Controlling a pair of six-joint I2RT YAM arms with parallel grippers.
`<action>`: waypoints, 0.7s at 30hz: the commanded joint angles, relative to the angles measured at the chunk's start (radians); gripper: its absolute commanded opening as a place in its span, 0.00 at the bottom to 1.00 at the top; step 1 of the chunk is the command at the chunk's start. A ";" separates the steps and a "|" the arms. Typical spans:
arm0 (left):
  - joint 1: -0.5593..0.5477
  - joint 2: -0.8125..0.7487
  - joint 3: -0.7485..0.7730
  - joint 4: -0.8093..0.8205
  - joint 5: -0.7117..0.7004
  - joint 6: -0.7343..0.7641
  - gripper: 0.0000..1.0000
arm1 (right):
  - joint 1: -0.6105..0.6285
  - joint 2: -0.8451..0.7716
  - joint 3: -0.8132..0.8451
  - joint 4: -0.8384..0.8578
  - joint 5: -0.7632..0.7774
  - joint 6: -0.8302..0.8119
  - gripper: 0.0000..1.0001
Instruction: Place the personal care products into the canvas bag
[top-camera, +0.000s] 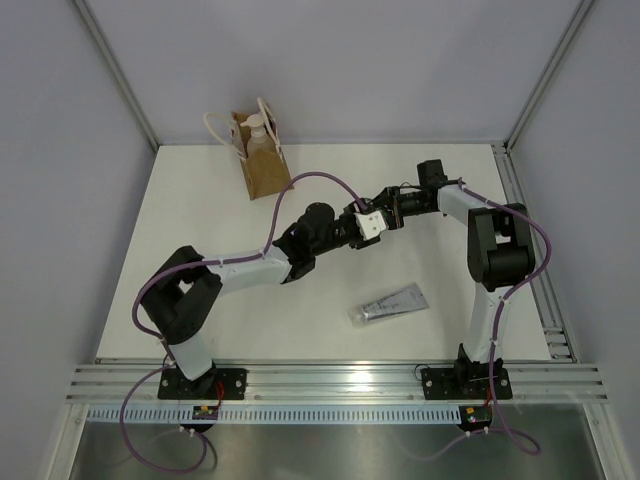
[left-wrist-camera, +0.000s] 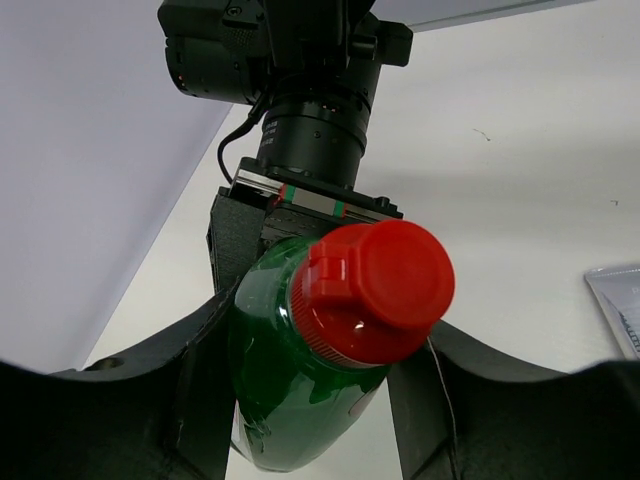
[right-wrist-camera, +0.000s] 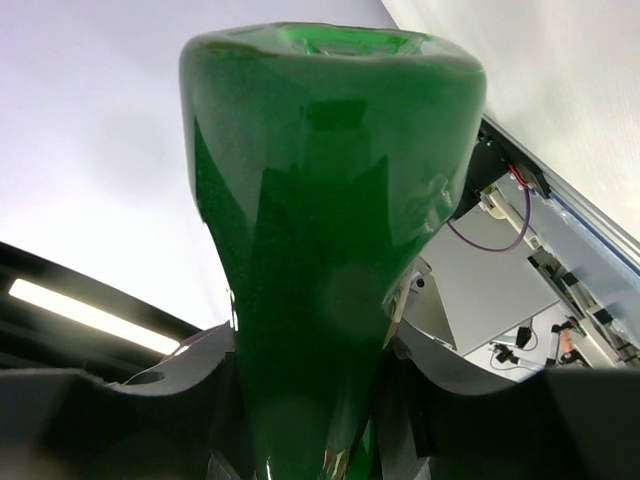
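Near edge: the silver-grey tube (top-camera: 390, 303) lies flat on the worktop (top-camera: 200, 230), not yet bagged.

Mid-worktop: the green bottle (left-wrist-camera: 330, 350) is held clear of the surface. Both the left tool (left-wrist-camera: 305, 410) and the right tool (right-wrist-camera: 310, 400) pinch it, with its red cap (left-wrist-camera: 375, 290) toward the left wrist. Judged a handover; the bottle is unbagged.

Far: the canvas bag (top-camera: 268, 170) stands upright with the beige pump bottle (top-camera: 258, 130) inside.

The orange bottle is not visible and may be hidden in the bag. From above, the tools mask the green bottle.
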 joint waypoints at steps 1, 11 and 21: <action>0.043 -0.040 0.023 0.110 -0.134 -0.036 0.00 | 0.022 -0.052 0.054 -0.072 -0.170 -0.104 0.06; 0.081 -0.126 -0.062 0.134 -0.076 -0.079 0.00 | 0.024 0.016 0.099 -0.164 -0.178 -0.216 0.77; 0.164 -0.134 -0.145 0.217 -0.055 -0.203 0.00 | 0.025 0.040 0.096 -0.221 -0.164 -0.287 0.83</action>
